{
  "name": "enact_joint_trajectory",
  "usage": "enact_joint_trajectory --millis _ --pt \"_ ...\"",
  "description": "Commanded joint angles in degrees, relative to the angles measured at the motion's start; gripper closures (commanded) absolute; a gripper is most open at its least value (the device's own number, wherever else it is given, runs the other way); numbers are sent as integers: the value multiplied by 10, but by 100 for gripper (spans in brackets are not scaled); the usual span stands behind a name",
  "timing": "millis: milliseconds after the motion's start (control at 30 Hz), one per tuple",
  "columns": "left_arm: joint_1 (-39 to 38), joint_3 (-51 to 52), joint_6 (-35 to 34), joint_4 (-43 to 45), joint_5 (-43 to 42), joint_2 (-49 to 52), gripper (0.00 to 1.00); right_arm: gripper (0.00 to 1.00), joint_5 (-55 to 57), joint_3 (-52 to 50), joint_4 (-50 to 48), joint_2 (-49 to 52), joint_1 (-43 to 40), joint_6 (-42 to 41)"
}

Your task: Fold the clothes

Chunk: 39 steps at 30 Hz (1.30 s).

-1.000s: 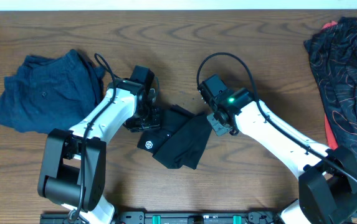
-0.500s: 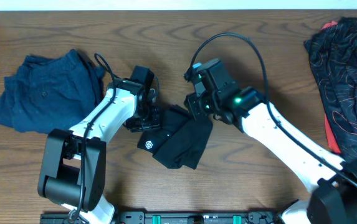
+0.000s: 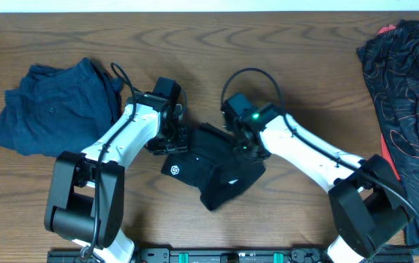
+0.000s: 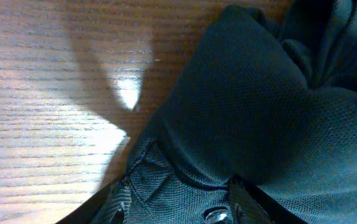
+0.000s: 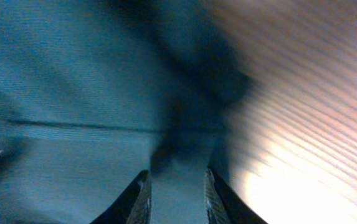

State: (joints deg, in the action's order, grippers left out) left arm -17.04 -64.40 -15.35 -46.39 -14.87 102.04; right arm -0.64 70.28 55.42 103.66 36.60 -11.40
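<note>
The clothes (image 3: 220,179), a black shirt with a small white hexagon logo (image 3: 172,169), lie bunched at the table's middle. My left gripper (image 3: 171,140) stands at the shirt's upper left edge. In the left wrist view, that gripper (image 4: 178,210) is half open over a bunched fold of the dark knit fabric (image 4: 253,106). My right gripper (image 3: 240,146) is over the shirt's upper right part. The right wrist view is blurred, but a strip of the fabric (image 5: 72,93) sits between the fingers of the right gripper (image 5: 175,198), which is partly open.
A dark blue garment (image 3: 55,106) with a button lies crumpled at the left. A black garment with thin red lines (image 3: 406,95) is spread along the right edge. Bare wooden table (image 3: 304,66) lies behind the arms.
My right gripper swung up and left, then down onto the shirt. The shirt has bunched wider toward the lower right. The left arm has stayed put.
</note>
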Motion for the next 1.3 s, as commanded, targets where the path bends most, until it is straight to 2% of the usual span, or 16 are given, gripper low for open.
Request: enact_joint_trajectory --millis 0,267,433,600,1000,1133,1267 --pt "0 9 3 -2 9 9 48 73 144 2 13 0 -30 -18" --pt "0 10 3 -15 10 9 48 77 71 5 0 -17 -41 -10" --pt "0 11 3 -14 10 9 48 72 -65 5 1 -39 -31 102" --pt "0 11 3 -14 10 9 48 69 -52 -9 12 -38 -32 119" --pt "0 11 3 -14 10 9 48 64 -90 -61 -59 -31 -34 139" --pt "0 11 3 -14 10 9 48 50 -75 -88 -94 -31 -34 149" --pt "0 11 3 -14 10 9 48 53 -73 -117 -136 -31 -34 149"
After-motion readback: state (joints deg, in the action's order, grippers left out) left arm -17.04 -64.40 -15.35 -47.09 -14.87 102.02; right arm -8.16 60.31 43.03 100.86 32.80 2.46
